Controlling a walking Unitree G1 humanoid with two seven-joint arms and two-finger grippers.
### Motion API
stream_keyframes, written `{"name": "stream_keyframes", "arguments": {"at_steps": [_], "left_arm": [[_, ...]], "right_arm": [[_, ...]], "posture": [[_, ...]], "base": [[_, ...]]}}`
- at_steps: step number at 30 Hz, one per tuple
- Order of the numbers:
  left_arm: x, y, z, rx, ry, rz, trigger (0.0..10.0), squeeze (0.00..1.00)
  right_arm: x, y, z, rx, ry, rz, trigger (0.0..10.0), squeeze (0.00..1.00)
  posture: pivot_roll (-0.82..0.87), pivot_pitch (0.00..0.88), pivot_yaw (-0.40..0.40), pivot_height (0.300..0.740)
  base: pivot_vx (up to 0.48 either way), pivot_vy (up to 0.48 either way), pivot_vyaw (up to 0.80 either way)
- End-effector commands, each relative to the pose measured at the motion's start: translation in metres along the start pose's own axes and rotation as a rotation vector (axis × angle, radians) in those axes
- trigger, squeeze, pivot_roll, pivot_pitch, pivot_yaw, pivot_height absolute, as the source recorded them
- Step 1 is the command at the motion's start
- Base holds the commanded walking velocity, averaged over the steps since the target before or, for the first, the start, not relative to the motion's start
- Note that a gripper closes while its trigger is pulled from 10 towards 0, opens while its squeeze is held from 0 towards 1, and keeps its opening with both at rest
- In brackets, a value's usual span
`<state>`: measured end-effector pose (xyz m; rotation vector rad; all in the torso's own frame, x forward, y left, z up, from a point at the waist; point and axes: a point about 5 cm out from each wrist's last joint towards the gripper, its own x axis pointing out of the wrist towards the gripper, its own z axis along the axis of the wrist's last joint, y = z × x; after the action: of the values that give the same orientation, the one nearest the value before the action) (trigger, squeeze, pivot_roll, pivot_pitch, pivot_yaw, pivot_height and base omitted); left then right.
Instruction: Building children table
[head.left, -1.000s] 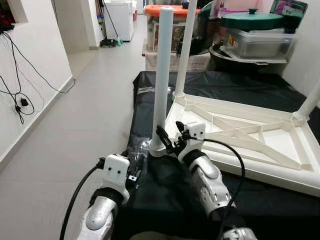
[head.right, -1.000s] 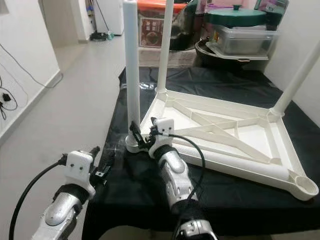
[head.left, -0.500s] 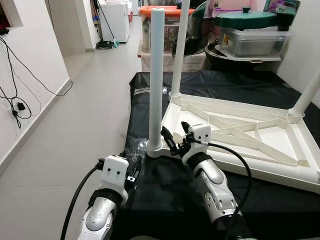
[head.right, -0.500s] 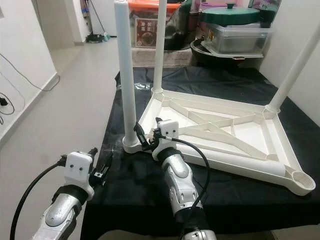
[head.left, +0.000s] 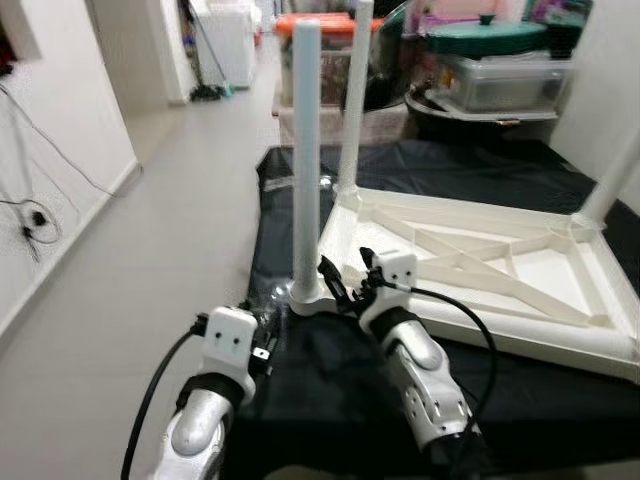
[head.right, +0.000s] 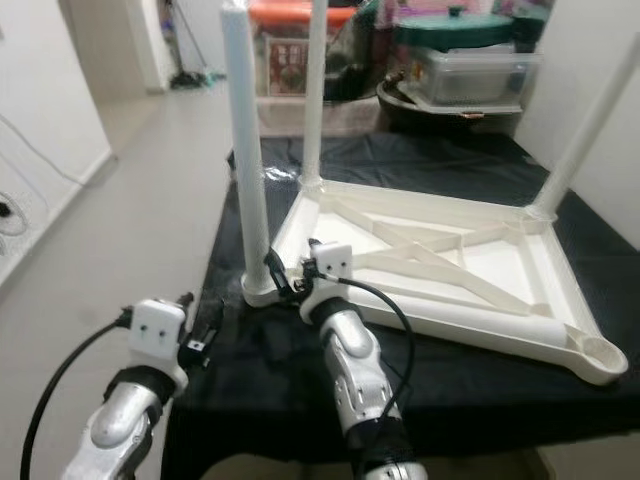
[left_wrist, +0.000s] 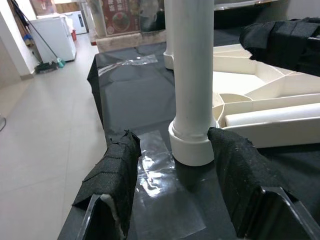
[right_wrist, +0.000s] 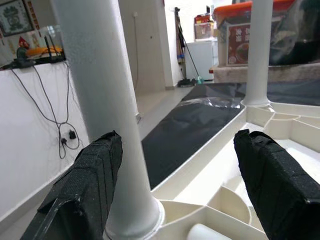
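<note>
Three legs stand up from the flipped white table (head.left: 480, 250) on the black-covered tabletop (head.left: 300, 360). Camera drifted a bit; little else changes. Right hand (head.left: 345, 287), fingers apart, still hugs the near-corner leg (head.left: 305, 150) at 10 o'clock; left hand (left_wrist: 175, 175) stays open beside its base.

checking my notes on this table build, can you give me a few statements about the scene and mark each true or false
1. The white table frame lies upside down on a black cloth. True.
2. The right gripper is open, near the base of the nearest upright leg. True.
3. The left gripper is shut on that leg. False: its fingers are spread and touch nothing.
4. All four corner sockets hold legs. False: the near right socket is empty.
5. A green-lidded container stands on the floor beside the wall cables. False: it sits on stacked bins behind the table.
</note>
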<state>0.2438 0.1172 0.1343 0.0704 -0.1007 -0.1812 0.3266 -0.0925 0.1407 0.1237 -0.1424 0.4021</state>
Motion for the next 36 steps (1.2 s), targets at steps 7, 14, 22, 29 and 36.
{"name": "stream_keyframes", "arguments": {"at_steps": [7,14,22,29,36], "left_arm": [[-0.001,0.004,-0.006,0.045,0.032,0.029,10.0,0.0],[-0.001,0.01,-0.007,0.07,0.035,0.064,10.0,0.0],[0.0,0.017,-0.008,0.04,0.049,0.128,10.0,0.0],[0.001,0.019,-0.009,0.05,0.049,0.143,10.0,0.0],[0.001,0.02,-0.006,0.086,0.036,0.134,10.0,0.0]], "right_arm": [[0.004,0.005,0.005,-0.017,-0.009,0.013,10.0,0.0],[0.005,0.006,0.004,-0.013,-0.007,0.015,10.0,0.0],[0.006,0.007,0.002,-0.017,0.016,0.022,10.0,0.0],[0.007,0.009,0.003,-0.016,-0.002,0.025,10.0,0.0],[0.008,0.01,0.004,-0.017,-0.003,0.026,10.0,0.0]], "posture": [[-0.02,0.0,-0.001,0.74],[-0.01,0.0,0.002,0.74],[-0.01,0.0,0.002,0.74],[-0.01,0.0,-0.003,0.74],[-0.01,0.0,-0.008,0.74]], "base": [[0.0,0.0,-0.23],[0.0,-0.047,0.0],[0.0,-0.041,-0.2],[0.0,0.0,-0.42],[0.0,-0.058,0.0]]}}
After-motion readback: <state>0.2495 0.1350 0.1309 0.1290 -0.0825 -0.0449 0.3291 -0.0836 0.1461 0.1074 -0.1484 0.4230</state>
